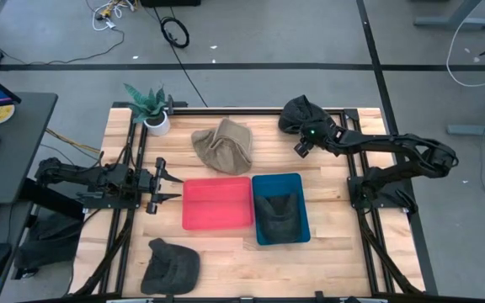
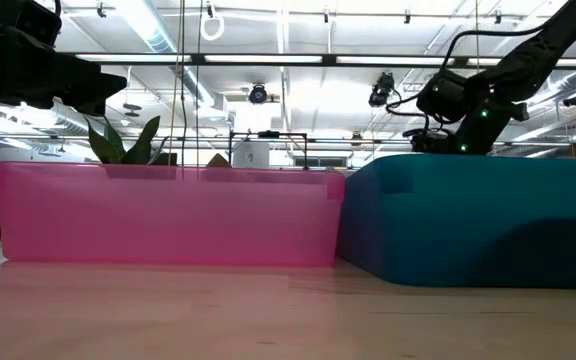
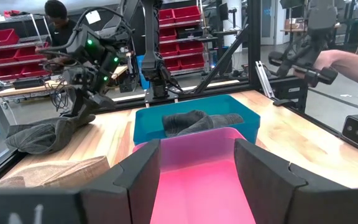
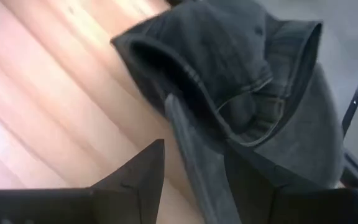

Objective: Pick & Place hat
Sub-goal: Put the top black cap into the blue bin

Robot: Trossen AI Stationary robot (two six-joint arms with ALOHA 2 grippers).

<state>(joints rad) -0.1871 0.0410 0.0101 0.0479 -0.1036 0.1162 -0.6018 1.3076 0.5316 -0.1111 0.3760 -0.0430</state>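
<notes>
Wooden table (image 1: 327,252): four hats, two bins.

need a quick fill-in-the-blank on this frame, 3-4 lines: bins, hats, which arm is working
1. The dark hat already binned lies in the ______ bin.
2. The pink bin holds ______ hats.
3. The ______ gripper is at the dark hat at the table's far corner.
4. The tan hat lies between the dark hat at the far corner and the potted ______.

Missing words: blue; no; right; plant
</notes>
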